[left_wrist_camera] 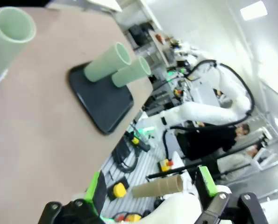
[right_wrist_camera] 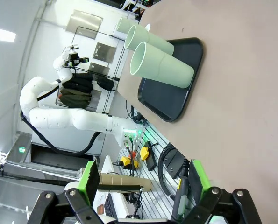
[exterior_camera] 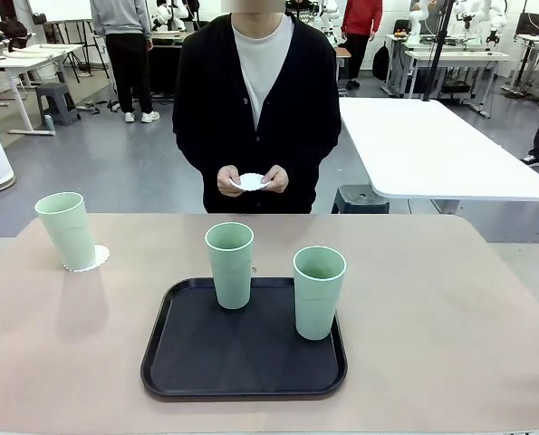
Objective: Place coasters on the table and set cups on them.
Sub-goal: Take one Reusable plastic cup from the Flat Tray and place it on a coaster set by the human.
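Note:
One mint-green cup (exterior_camera: pixel 67 230) stands at the table's (exterior_camera: pixel 450 308) far left on a white scalloped coaster (exterior_camera: pixel 95 259). Two more cups (exterior_camera: pixel 229 265) (exterior_camera: pixel 319 292) stand upright on the black tray (exterior_camera: pixel 187 362) in the middle. The person at the far side holds another white coaster (exterior_camera: pixel 251 181) in both hands. My left gripper (left_wrist_camera: pixel 150 186) is open and holds nothing, well off the table edge, with the tray cups (left_wrist_camera: pixel 108 62) far ahead. My right gripper (right_wrist_camera: pixel 142 179) is also open and holds nothing, away from the tray (right_wrist_camera: pixel 171 100) and its cups (right_wrist_camera: pixel 162 67).
A white rectangular table (exterior_camera: pixel 432 154) stands behind at the right, with a stool beside it. Bare tan tabletop lies left and right of the tray. Other people and benches are far in the background.

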